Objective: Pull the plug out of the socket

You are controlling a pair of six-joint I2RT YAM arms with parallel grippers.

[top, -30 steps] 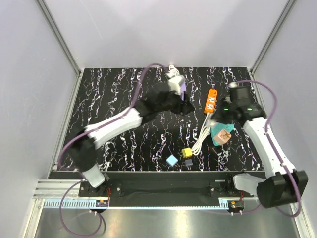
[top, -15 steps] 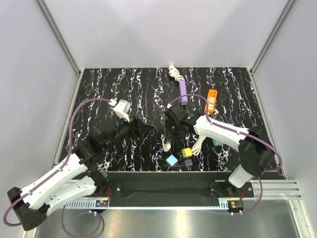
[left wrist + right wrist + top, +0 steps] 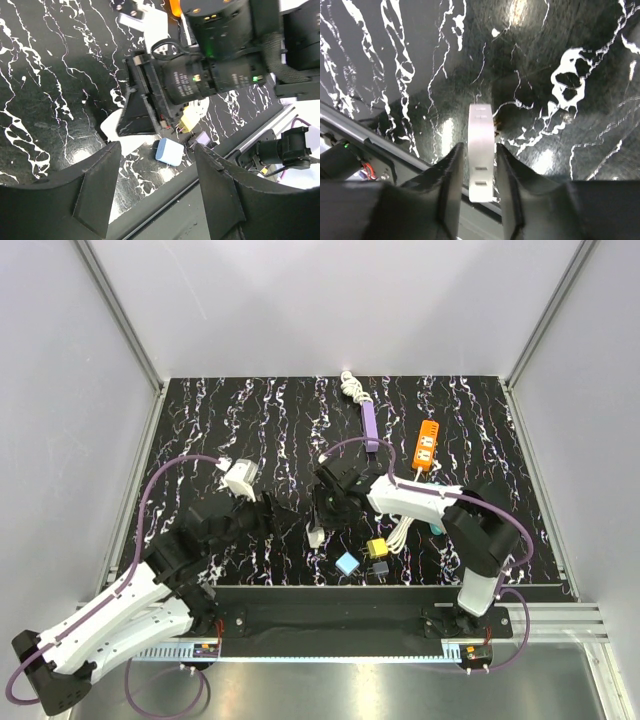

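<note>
My right gripper (image 3: 318, 528) is shut on a flat white socket piece (image 3: 481, 150) with two slots near its held end, and holds it low over the black marbled table (image 3: 200, 430). The piece shows as a white end (image 3: 316, 538) under the fingers in the top view. A white cable (image 3: 400, 530) lies well to the right of it. No separate plug can be made out. My left gripper (image 3: 280, 512) is open and empty, just left of the right gripper, facing it. In the left wrist view its fingers (image 3: 100, 190) frame the right gripper's black body (image 3: 200, 80).
A purple power strip (image 3: 370, 425) and an orange one (image 3: 427, 447) lie at the back. Blue (image 3: 347, 563), yellow (image 3: 378, 547) and dark (image 3: 381, 566) cubes sit near the front edge. A teal object (image 3: 437, 526) is partly under the right arm.
The right gripper has moved left and nearer with the white piece in its fingers. The left arm pulled back from the far power strips a second ago and has since shifted slightly.
</note>
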